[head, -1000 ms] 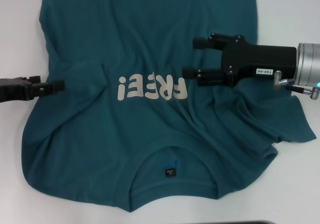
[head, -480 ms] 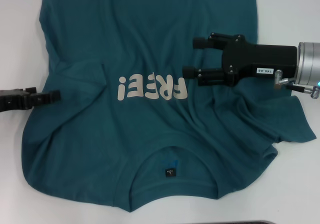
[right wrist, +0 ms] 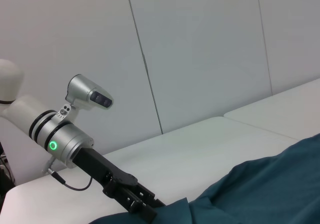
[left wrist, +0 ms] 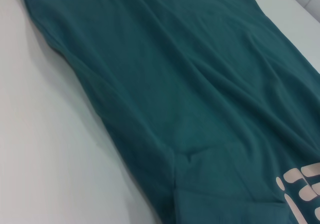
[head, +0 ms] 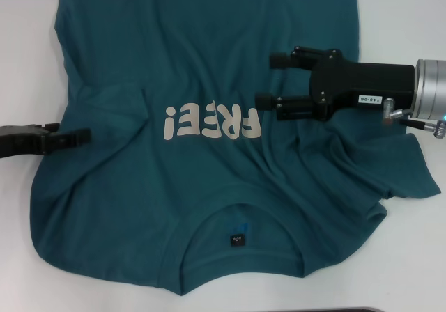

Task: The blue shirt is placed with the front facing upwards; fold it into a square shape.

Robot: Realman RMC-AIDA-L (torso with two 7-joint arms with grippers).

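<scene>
White tabletop [head: 404, 270] carries the shirt [head: 209, 173], spread front-up and rumpled. It looks soft, light and limp; sleeve edges should pinch best. Left gripper [head: 83, 136] sits open at the sleeve edge; right gripper [head: 273, 80] hovers spread above the chest.

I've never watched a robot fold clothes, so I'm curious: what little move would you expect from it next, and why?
Probably the left gripper pinches the shirt's side edge by the sleeve. It sits low at that edge, and the blue shirt lies flat, front up, not yet folded. The right gripper hovers open above the chest lettering, holding nothing, so a fold likely begins with a grasp.
</scene>
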